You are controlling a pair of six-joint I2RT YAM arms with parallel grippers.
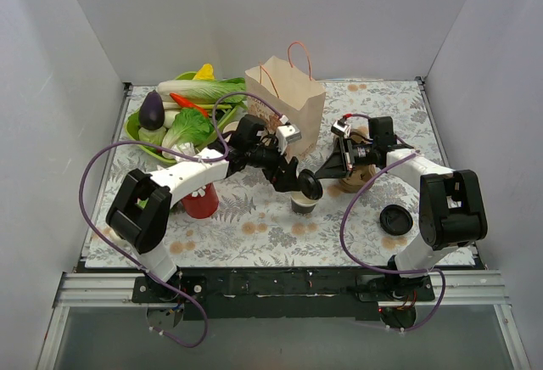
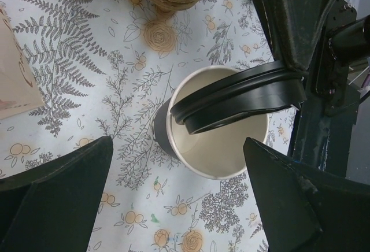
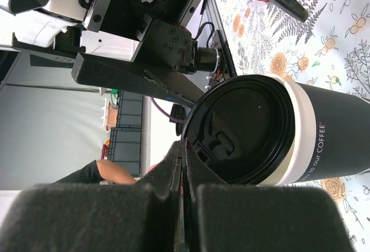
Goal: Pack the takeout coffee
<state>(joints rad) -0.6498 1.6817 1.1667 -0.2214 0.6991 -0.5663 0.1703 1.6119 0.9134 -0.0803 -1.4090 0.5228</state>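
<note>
The takeout coffee cup is a dark paper cup with a white rim, standing mid-table. It shows from above with its mouth open in the left wrist view, and on its side in the right wrist view. My right gripper is shut on the edge of its black lid and holds it tilted over the rim; the lid also shows in the left wrist view and in the top view. My left gripper is open, with its fingers wide on either side just short of the cup and not touching it.
A stack of cardboard carriers sits right of the cup. A loose black lid lies at the front right. A brown paper bag stands behind. A red cup is at the left, and a green tray of vegetables is at the back left.
</note>
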